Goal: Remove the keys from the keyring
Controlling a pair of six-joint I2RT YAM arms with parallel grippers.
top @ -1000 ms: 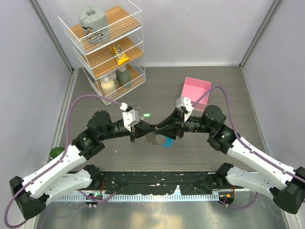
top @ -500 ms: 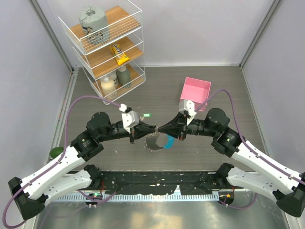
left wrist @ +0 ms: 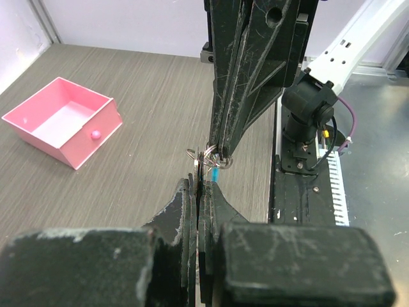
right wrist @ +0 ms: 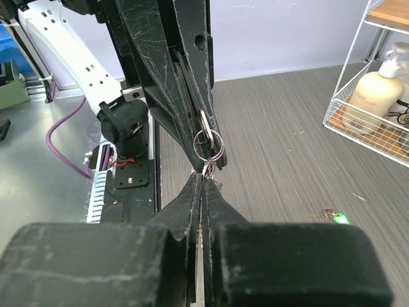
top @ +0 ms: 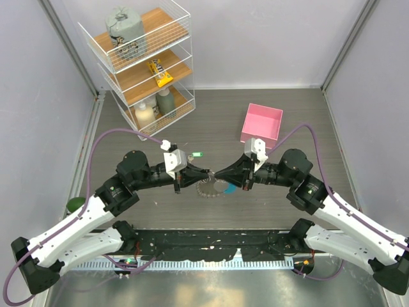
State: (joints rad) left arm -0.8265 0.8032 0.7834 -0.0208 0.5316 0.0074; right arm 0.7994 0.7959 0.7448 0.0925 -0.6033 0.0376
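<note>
Left gripper point(left wrist: 199, 183): fingers pressed flat together, a thin sliver of bright metal in the seam. Judged to be pinching a flat metal piece on a ring, likely a key.

Right gripper point(right wrist: 203, 174): fingers likewise pressed together on two small split rings point(right wrist: 209, 139). Judged to be a grip on the small rings of the keyring.

The two tips meet nose to nose, touching or all but touching. Each wrist view shows the other gripper coming straight down onto its own tips. The split rings sit right at that meeting point.

- From above, the tips lie on one left-right line over the middle of the table point(top: 307, 115). Each arm reaches in from its own side.
- The bunch sits just under and slightly nearward of the tips. The keys form a jagged grey fan on the left gripper's side, and the blue band curves away on the right gripper's side.
- Whether the bunch hangs free or rests on the table cannot be told.
- Neither arm is nearer; both are at the bunch.

The relation that matters is the wire's run against the line joining the tips. Judged: a key slides off only along the wire, so the left gripper would need to draw along the wire's curve while the right gripper anchors. A straight pull apart risks dragging the whole bunch.

The pink box point(top: 262, 123) stands well apart, beyond the right gripper.
</note>
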